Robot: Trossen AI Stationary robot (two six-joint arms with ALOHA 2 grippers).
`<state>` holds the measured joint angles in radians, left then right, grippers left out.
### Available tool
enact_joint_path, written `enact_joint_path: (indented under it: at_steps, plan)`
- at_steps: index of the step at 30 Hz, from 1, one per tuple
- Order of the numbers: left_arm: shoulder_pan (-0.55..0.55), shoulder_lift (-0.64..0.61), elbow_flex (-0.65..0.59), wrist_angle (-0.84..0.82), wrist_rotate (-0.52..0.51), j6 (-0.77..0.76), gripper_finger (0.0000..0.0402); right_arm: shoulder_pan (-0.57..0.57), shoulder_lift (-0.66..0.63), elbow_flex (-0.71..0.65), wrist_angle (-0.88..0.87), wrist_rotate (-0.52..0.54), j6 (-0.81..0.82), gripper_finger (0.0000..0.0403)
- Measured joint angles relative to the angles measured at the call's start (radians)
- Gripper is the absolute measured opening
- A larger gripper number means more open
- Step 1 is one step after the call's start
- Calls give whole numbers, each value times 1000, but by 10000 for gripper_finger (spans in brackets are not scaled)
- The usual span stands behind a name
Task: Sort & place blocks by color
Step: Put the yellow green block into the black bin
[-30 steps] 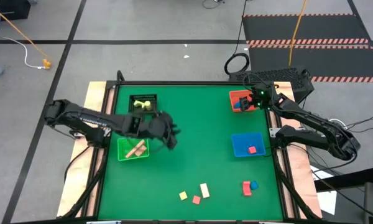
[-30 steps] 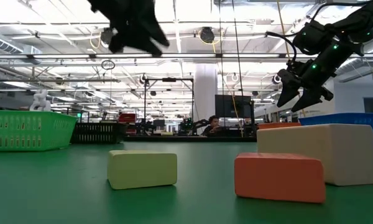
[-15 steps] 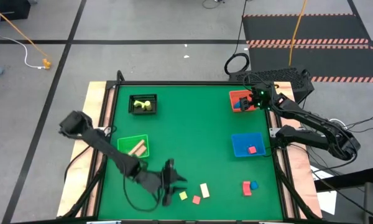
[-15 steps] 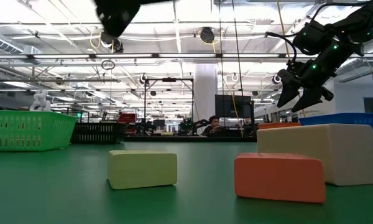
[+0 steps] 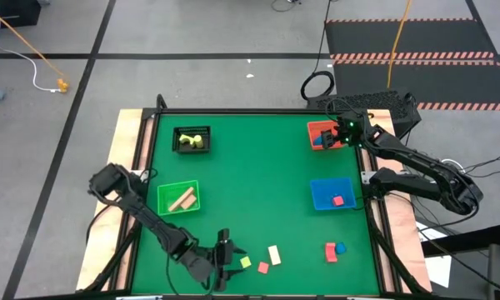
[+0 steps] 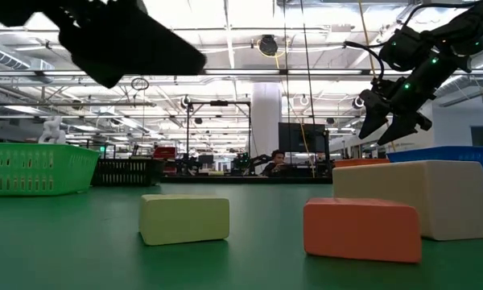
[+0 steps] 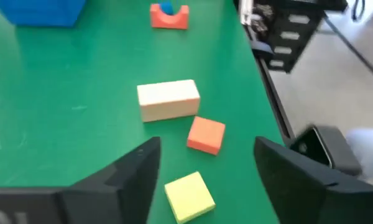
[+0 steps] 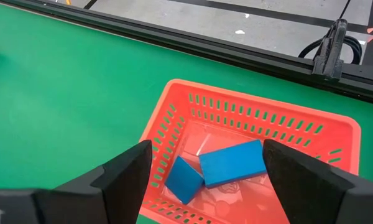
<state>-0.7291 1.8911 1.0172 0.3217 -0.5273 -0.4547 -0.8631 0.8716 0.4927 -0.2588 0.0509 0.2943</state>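
No text, label or number can be read anywhere.

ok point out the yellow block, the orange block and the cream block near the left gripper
yellow block [image 7: 189, 196], left wrist view, top face
orange block [image 7: 206, 134], left wrist view, top face
cream block [image 7: 168, 99], left wrist view, top face

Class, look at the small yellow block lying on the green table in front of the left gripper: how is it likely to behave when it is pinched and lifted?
The yellow block looks like a rigid solid, so it probably won't bend. Its flat faces suggest it will sit still rather than roll. It is small between the open fingers of the left gripper, so probably light, though an off-centre pinch might twist it.
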Motion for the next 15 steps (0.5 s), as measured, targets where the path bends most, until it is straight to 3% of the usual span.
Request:
enact_joint_path:
  at_steps: [6,15]
  plan:
    - [-18,36,0,2,27,81,323,0,0,0,0,0,0,297]
    - [3,121,0,81,29,86,297,0,0,0,0,0,0,297]
